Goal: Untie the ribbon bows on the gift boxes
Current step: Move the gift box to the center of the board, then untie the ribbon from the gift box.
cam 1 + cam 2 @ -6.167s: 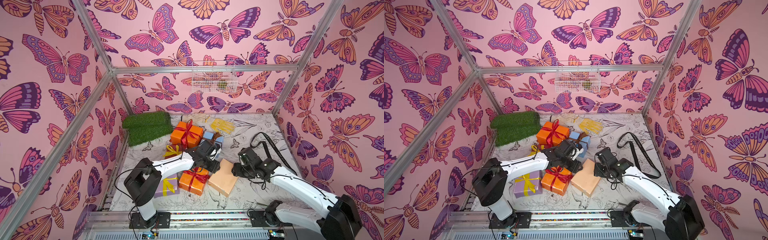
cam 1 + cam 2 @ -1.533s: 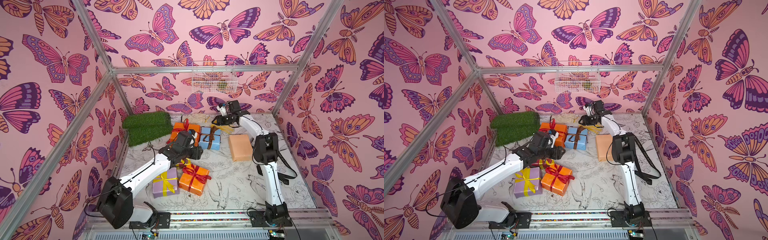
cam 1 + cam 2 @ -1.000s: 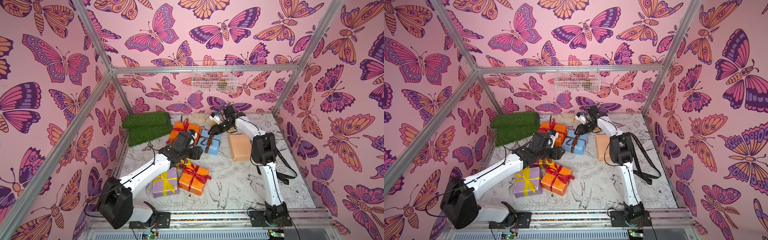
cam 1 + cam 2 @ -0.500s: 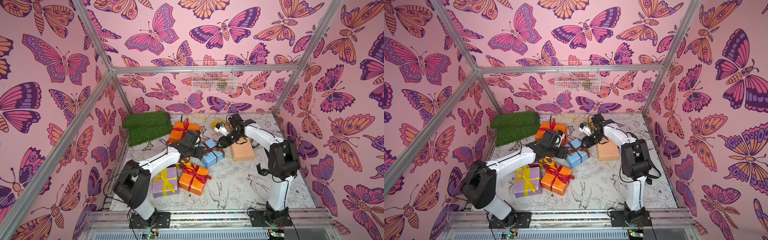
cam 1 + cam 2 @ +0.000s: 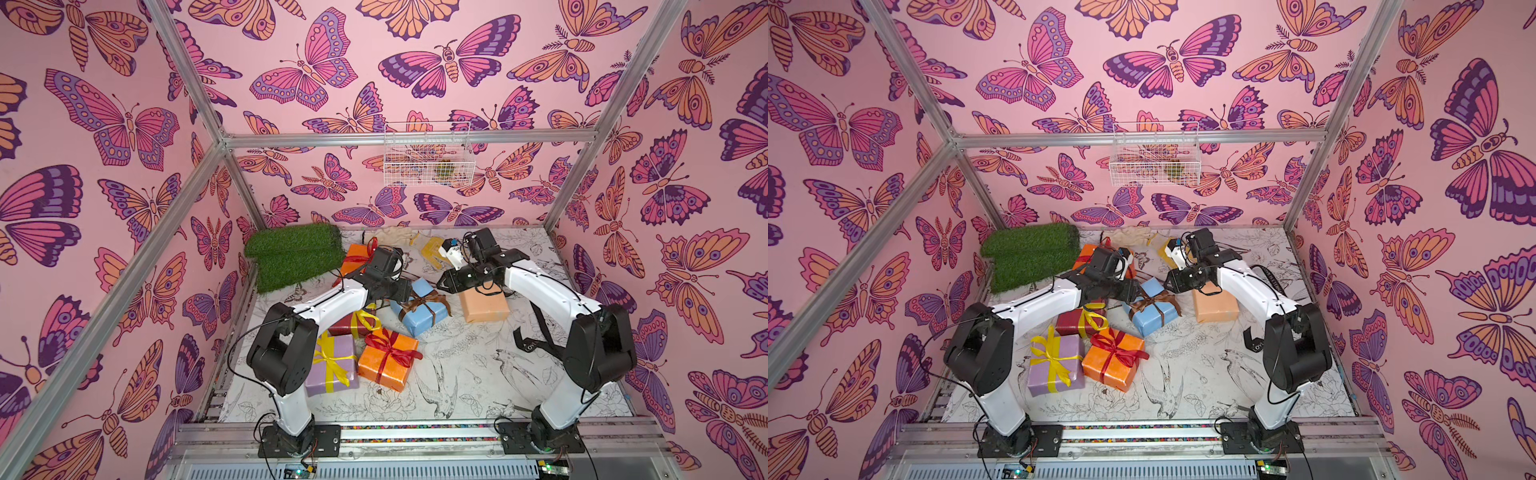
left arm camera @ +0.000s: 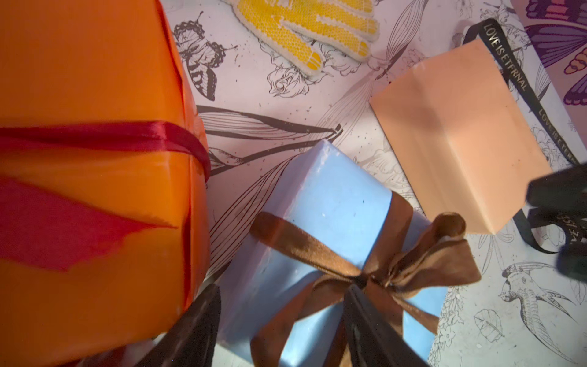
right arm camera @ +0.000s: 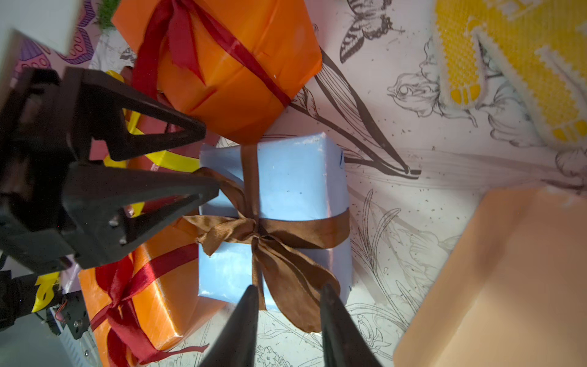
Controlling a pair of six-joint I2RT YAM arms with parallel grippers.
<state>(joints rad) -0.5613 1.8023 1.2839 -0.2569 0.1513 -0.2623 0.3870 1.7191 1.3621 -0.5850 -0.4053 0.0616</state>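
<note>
Worktop [image 5: 457,374] centre holds the light blue box [image 5: 419,316], lying between both arms. Its brown bow [image 7: 254,228] stretches both ways from the knot. One tail [image 7: 295,286] runs between the parted, unclamped fingers of the right pincer [image 7: 289,287]. The left pincer [image 7: 211,160], spread too, sits at the opposite loop.

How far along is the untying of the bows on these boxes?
Done: the peach box is bare, its black ribbon loose beside it. In hand: the brown bow on the blue box, still tied; the open right gripper straddles one tail, the open left gripper sits alongside. Left: that bow and four more, on the two orange boxes, the lilac box and the dark red box.
</note>
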